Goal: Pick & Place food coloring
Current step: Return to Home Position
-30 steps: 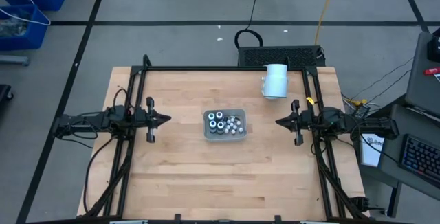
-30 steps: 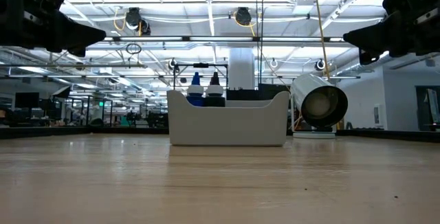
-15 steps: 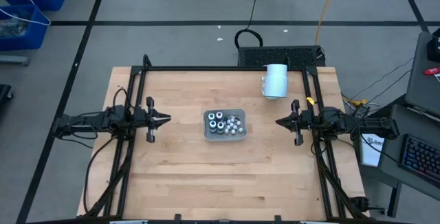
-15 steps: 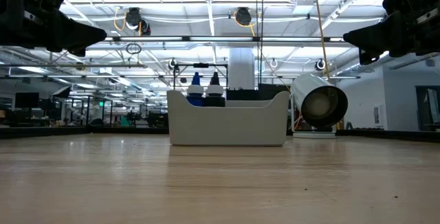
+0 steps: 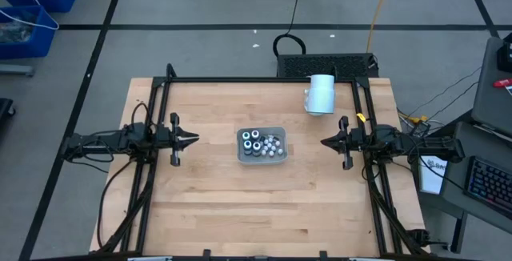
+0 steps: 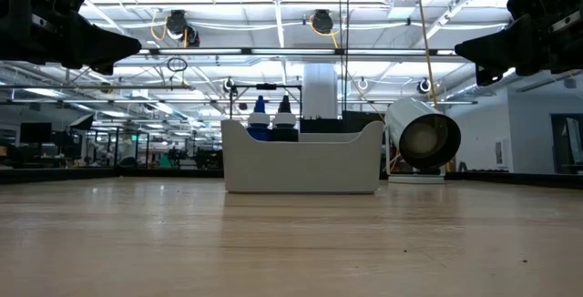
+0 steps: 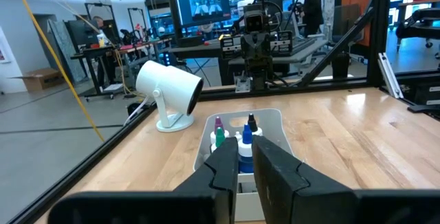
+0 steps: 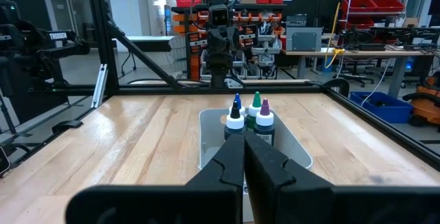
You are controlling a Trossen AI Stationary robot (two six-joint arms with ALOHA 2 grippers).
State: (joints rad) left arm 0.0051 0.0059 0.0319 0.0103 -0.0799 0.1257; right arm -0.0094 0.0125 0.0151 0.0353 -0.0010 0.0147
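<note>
Dark left end effector [image 5: 192, 140] slightly parted, right end effector [image 5: 326, 142] closed, both empty.

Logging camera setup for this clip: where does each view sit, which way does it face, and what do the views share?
High: overhead, straight down; left gripper, right gripper flank the tray.
Low: table height, level across the table; tray, white cylinder, arms at the upper corners.
Left wrist: past its own fingers toward the bottles.
Right wrist: opposite way, own fingers.
Shared: tray of bottles.

Smooth pale wood table [image 5: 208, 205]; opaque plastic tray [image 5: 262, 158].
</note>
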